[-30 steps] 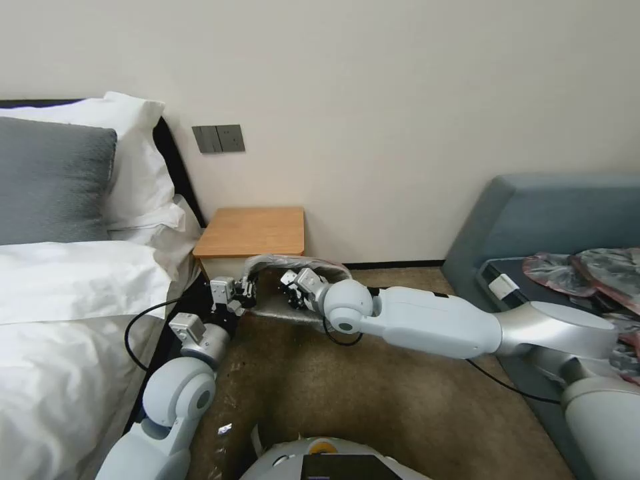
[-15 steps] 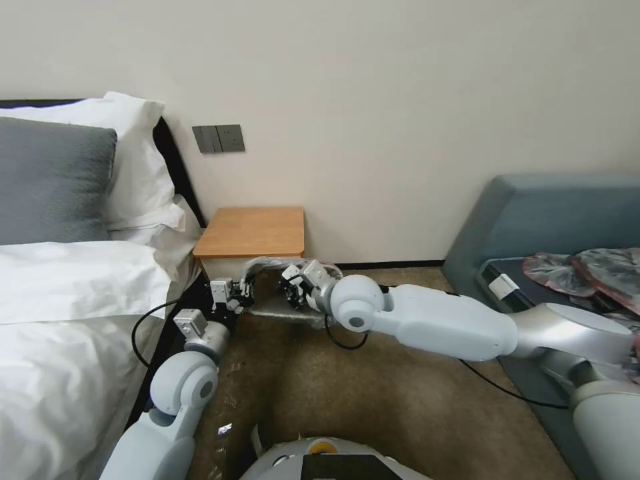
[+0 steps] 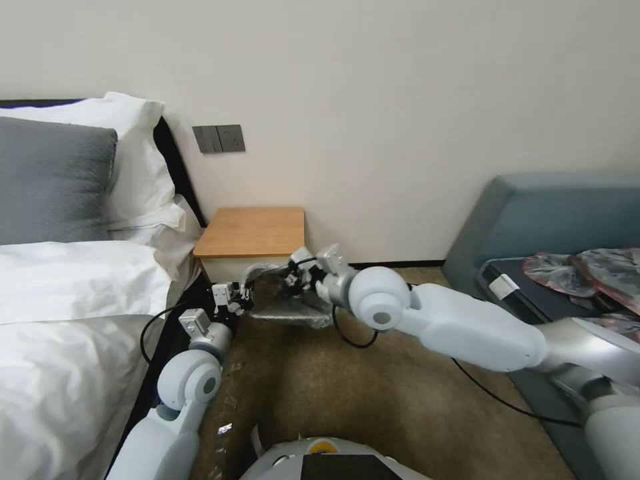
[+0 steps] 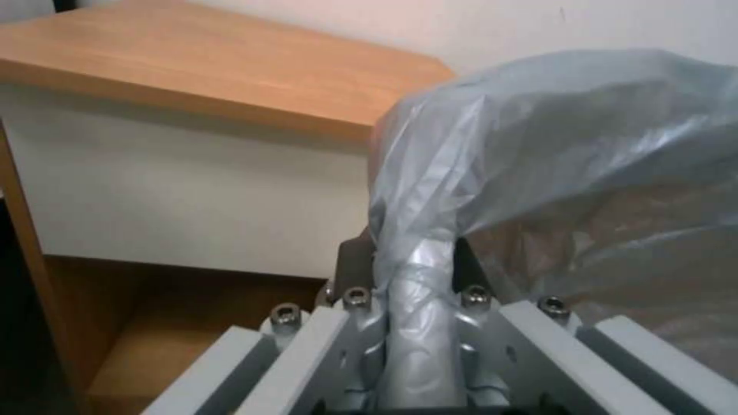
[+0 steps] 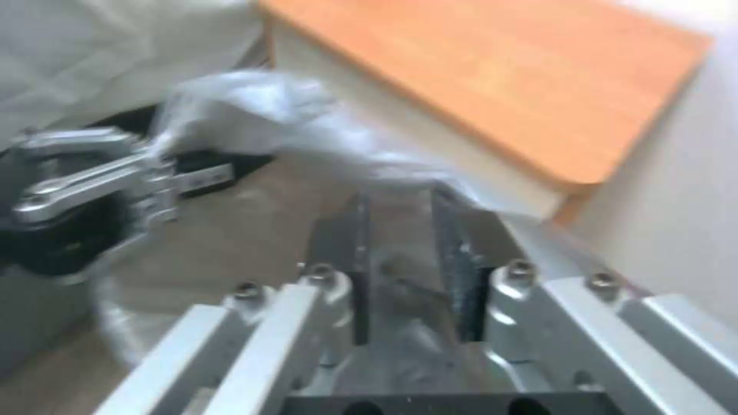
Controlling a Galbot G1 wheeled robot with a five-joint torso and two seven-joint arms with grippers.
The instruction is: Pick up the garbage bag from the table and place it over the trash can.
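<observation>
Frame centre, below the worktop (image 3: 252, 231): left pincer (image 3: 239, 298) clamps and right pincer (image 3: 298, 283) is letting go of the garbage bag (image 3: 283, 303), stretched between them, long axis left-right.

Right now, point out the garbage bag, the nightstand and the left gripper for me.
garbage bag (image 4: 538, 132), left wrist view, on the billowed grey plastic above the jaws.
nightstand (image 3: 252, 231), head view, on its orange-brown top.
left gripper (image 3: 240, 298), head view, at its fingertips, shut on the bag's edge.
</observation>
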